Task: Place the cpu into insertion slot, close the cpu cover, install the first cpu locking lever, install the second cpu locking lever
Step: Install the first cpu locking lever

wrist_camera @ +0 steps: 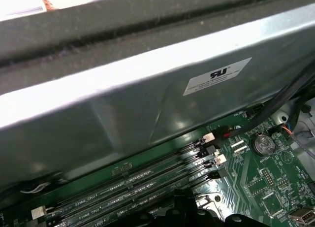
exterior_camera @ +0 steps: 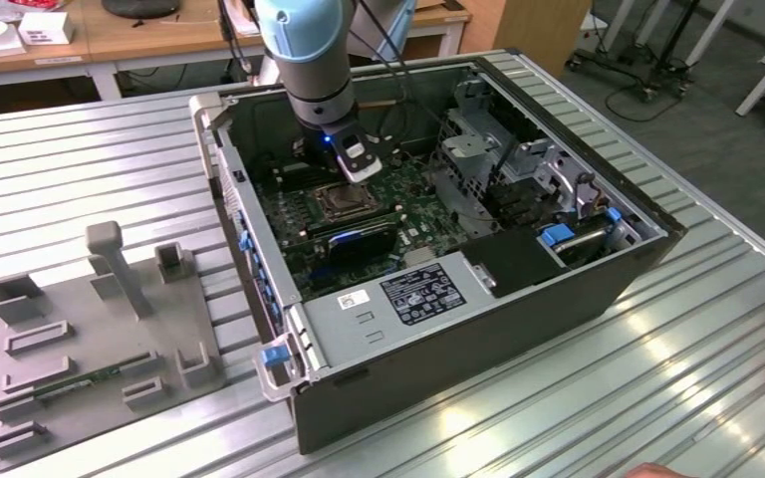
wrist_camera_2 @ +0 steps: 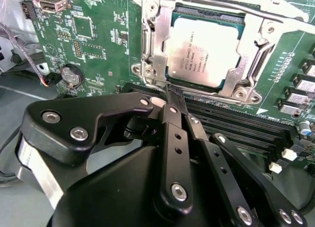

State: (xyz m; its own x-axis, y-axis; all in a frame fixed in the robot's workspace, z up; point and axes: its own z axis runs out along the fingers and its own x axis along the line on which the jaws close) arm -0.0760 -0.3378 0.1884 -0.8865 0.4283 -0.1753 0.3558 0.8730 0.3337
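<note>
The pale silver-tan square cpu lies flat in the square insertion slot, whose dark edge shows along one side of the chip. The thin silvery metal cpu cover is down around the cpu, framing it on all sides with the chip's top showing through the cut-out. A slim silvery locking lever runs along the far side of the cover; I cannot tell whether it is latched.

In the second wrist view, the cpu lies straight ahead of the black gripper, just beyond its tips. The fingers point at the left part of the cover's near edge, the edge that borders the long black memory slots. The fingers are drawn together with no gap at the tips and nothing between them. The tips sit at the cover's near rim, touching it or just short of it; I cannot tell which.

In the exterior view, the gripper hangs low over the slot on the green motherboard. The board lies inside the open dark computer case, which rests on the ribbed metal desk.
</note>
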